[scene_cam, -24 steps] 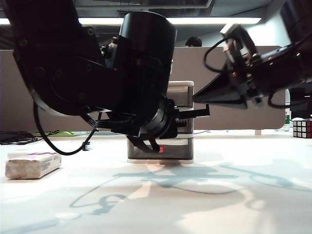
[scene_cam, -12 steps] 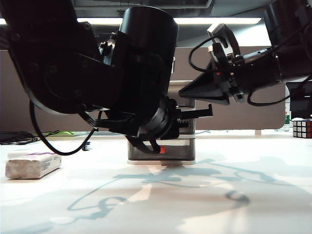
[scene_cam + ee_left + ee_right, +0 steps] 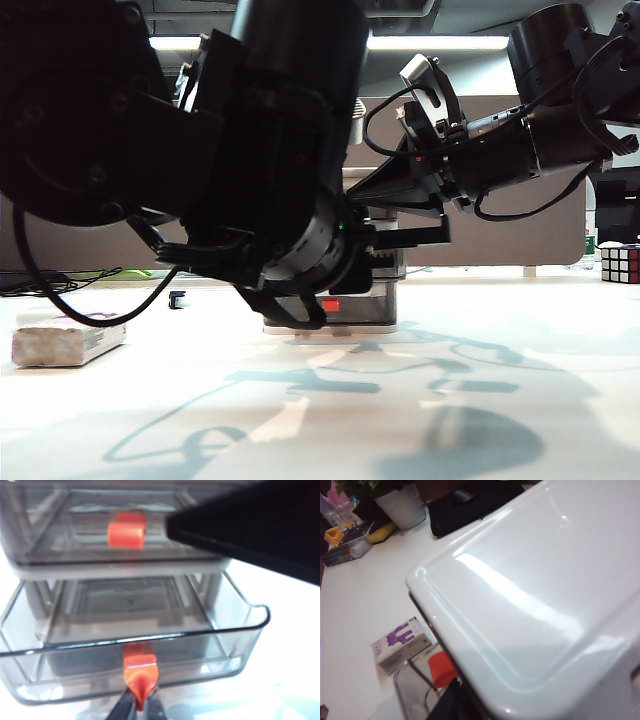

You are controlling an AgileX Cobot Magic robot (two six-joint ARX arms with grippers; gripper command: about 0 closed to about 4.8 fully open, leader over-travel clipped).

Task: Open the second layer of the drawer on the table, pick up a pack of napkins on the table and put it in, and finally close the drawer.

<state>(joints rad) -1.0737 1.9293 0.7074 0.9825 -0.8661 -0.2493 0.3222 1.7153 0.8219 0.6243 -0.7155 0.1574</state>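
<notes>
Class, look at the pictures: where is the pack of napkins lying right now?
In the exterior view the pack of napkins lies on the table at the far left edge, well left of the drawer and apart from both arms.

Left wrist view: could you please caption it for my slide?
Left tool shut on the second layer's red handle, tray pulled partly out.

Above the drawer point(image 3: 385, 215): right gripper point(image 3: 365, 195) blocks.
Drawer front: left gripper point(image 3: 139, 707), pinching the handle point(image 3: 139, 667), blocks.
Table point(image 3: 520, 340) right of drawer: free.
</notes>
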